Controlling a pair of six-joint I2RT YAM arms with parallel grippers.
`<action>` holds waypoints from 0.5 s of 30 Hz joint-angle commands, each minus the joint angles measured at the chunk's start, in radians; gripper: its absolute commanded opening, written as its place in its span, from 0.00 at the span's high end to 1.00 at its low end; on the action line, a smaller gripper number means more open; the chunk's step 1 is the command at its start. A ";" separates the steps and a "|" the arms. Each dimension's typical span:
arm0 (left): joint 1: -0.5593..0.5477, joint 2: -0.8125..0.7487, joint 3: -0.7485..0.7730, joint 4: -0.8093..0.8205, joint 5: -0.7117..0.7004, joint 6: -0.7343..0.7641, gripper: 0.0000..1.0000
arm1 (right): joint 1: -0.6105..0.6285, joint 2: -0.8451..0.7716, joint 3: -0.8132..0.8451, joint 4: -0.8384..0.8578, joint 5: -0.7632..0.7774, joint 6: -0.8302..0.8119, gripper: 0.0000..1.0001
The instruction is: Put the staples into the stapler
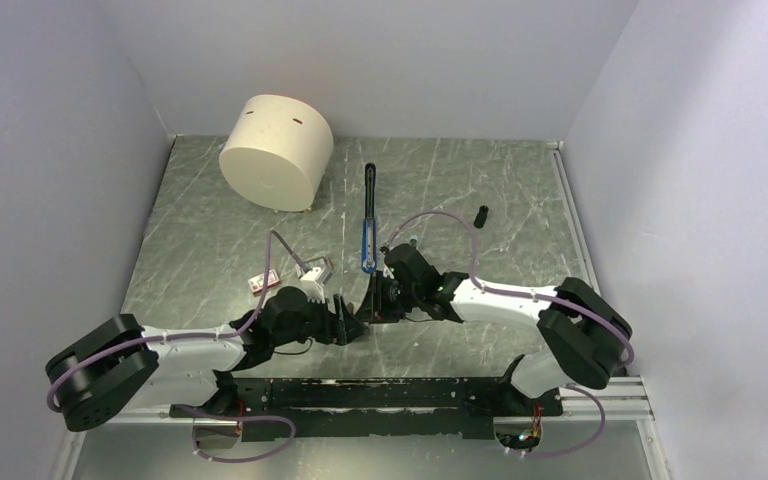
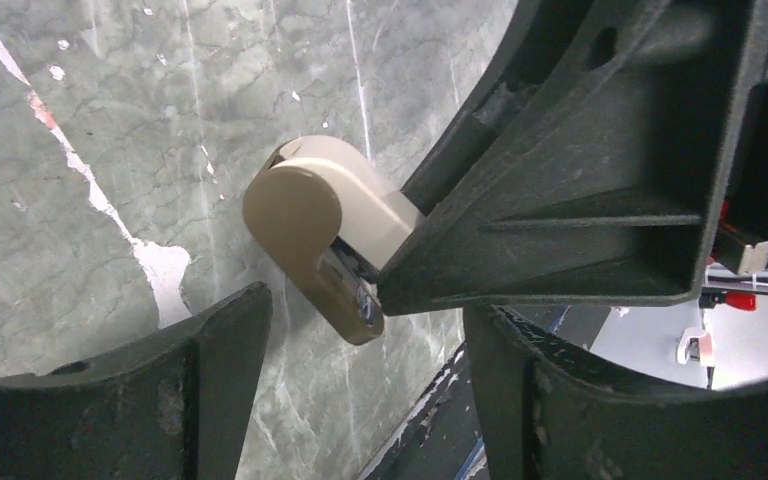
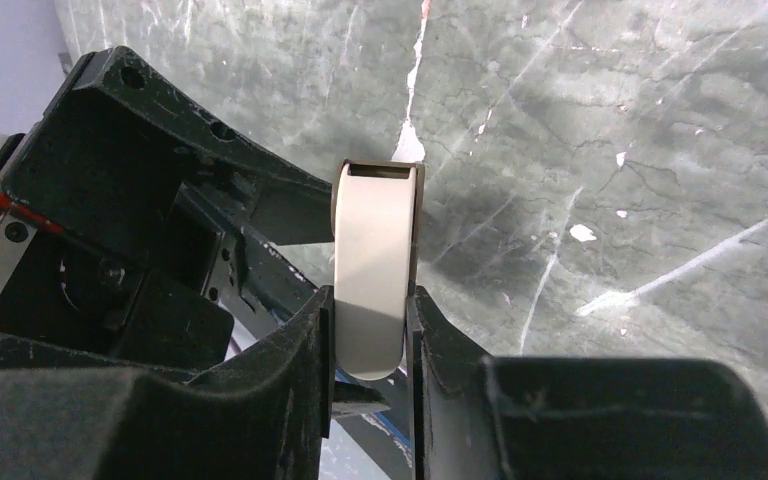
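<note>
**Marble table, and neither jaw on the staples**

Grey-green veined marble tabletop (image 1: 210, 230), white walls all round. From where I stand the slim blue plastic stapler (image 1: 368, 225), with its black inner arm, lies opened out lengthways mid-table, just beyond the two wrists. The staples are in a small red-and-white cardboard box (image 1: 262, 281) off to the left, near the left arm and well apart from the stapler. I can't make out any loose strip.

I'd judge the staples feather-light but brittle. A glued strip would snap if bent or pinched hard, so it wants a gentle hold on its long flat sides. The stapler looks light and stiff but loose at its hinge. It seems likely to skate on that smooth stone, so its base would need steadying.

The right gripper (image 3: 370, 310) is closed narrow on a small beige oval plastic piece (image 3: 370, 250), one pad pressed flat on each side. I can't tell whether the piece is lifted off the table. The left gripper (image 2: 365, 345) stands wide and holds nothing. Its fingers (image 2: 210, 390) sit just below that beige piece and do not clearly touch it.
</note>
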 commanded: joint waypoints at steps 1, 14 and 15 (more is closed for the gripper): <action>-0.007 0.021 -0.019 0.114 -0.003 -0.041 0.32 | 0.002 0.023 -0.020 0.121 -0.098 0.042 0.86; -0.008 -0.152 -0.097 0.049 -0.072 -0.041 0.31 | -0.004 0.022 -0.015 0.070 -0.047 0.057 0.87; -0.007 -0.166 -0.102 0.043 -0.076 -0.040 0.34 | -0.005 0.020 -0.014 0.069 -0.048 0.058 0.87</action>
